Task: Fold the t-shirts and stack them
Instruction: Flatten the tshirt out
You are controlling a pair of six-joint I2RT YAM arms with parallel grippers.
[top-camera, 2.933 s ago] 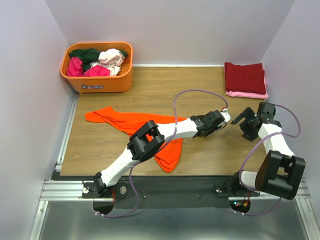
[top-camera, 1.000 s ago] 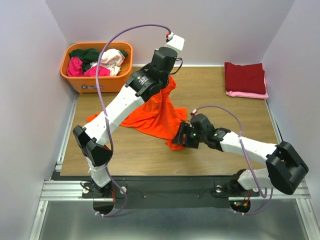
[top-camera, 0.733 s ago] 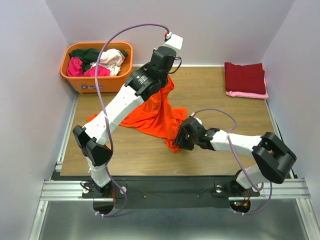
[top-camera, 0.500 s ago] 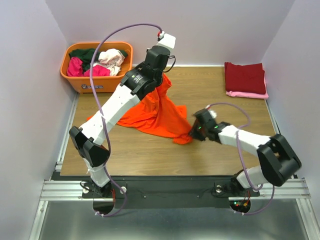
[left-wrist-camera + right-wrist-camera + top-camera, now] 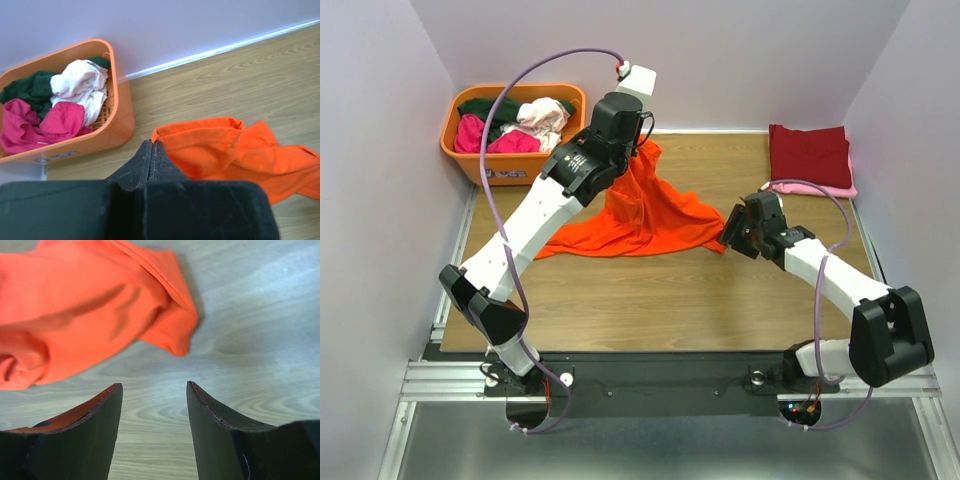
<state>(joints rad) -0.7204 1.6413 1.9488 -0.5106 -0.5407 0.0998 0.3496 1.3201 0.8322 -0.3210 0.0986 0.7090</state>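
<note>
The orange shirt (image 5: 655,215) is half lifted. One part of it rises like a tent to my left gripper (image 5: 642,152), and the rest is spread on the table (image 5: 620,300), with a tail toward the left and a corner toward the right. The left gripper is closed, the fingers pressed together, and from the top view I judge it pinches the high edge of the shirt. In its wrist view I cannot see cloth between the pads.

My right gripper (image 5: 152,387) stands with jaws apart and nothing between them. It is low over the wood, and the right corner of the shirt lies just in front of it, not touching.

At the far right corner a folded red shirt (image 5: 810,152) lies on a pink shirt (image 5: 820,188). At the far left the tub (image 5: 520,165) holds loose shirts (image 5: 515,122).

My worries:
- The pinch looks thin. If I pull up or sideways, the cloth may slip out and fall in a heap.
- The corner is bunched. If the right jaws close there, they may take two layers, and the shirt would not open flat.
- The jaws are near the wood, so going lower may scrape the table.
</note>
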